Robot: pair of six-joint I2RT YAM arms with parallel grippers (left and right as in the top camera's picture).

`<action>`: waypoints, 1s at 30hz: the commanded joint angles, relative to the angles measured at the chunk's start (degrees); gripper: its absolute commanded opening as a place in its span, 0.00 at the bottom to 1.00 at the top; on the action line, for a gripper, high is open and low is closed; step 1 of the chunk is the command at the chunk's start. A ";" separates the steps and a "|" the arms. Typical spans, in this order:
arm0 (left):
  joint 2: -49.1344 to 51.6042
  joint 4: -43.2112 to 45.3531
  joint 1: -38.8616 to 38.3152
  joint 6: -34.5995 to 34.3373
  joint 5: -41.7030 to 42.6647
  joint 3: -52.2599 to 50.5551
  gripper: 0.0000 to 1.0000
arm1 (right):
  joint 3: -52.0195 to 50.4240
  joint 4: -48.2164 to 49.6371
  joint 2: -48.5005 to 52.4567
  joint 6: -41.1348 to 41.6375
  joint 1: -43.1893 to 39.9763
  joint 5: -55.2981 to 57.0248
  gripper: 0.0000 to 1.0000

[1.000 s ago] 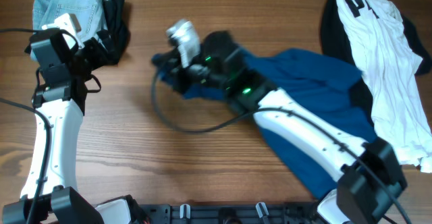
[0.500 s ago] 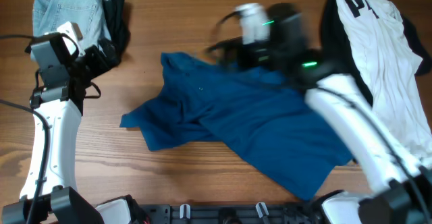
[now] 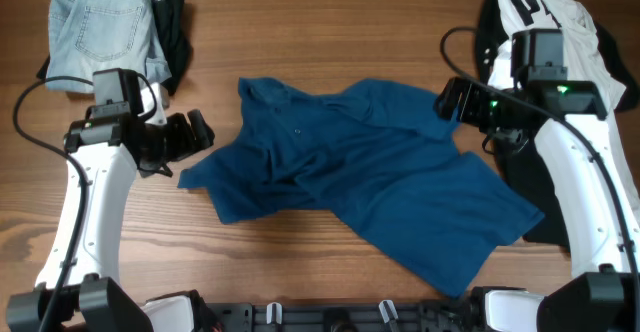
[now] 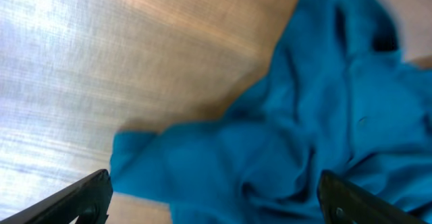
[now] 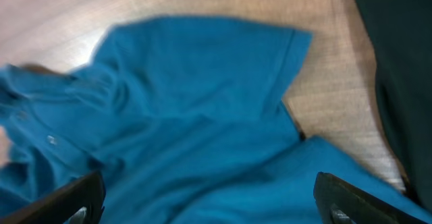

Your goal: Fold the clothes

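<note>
The dark-blue shirt [image 3: 360,177] lies spread but rumpled across the middle of the table, collar toward the upper left. My left gripper [image 3: 198,132] stands open just left of its left sleeve, nothing between the fingers; in the left wrist view the blue shirt [image 4: 304,116] lies under the open gripper [image 4: 216,207]. My right gripper [image 3: 448,100] is open over the shirt's right sleeve. In the right wrist view that sleeve and the shirt body [image 5: 202,116] fill the space ahead of the open gripper [image 5: 209,207].
Pale denim jeans [image 3: 100,17] and a black piece [image 3: 172,27] lie at the back left. A white black-printed shirt [image 3: 575,72] lies over black fabric [image 3: 488,32] at the right, close behind my right arm. Black fabric [image 5: 398,62] borders the right wrist view.
My right gripper has opened, let go of the blue shirt and swung from centre-left to the right. The shirt now lies spread out. My left gripper has moved down and right toward the sleeve.
</note>
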 commanded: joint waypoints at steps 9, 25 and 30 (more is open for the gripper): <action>7.41 -1.27 -3.98 -2.12 -4.50 -0.09 0.95 | -10.47 6.51 0.11 0.85 -0.13 5.70 1.00; 17.59 6.93 -9.66 -2.16 -7.87 -0.09 0.96 | -20.39 39.43 10.67 6.69 -0.13 6.99 0.70; 17.59 8.22 -9.66 -2.16 -7.87 -0.09 0.98 | -20.39 40.76 16.85 7.58 -0.13 8.72 0.68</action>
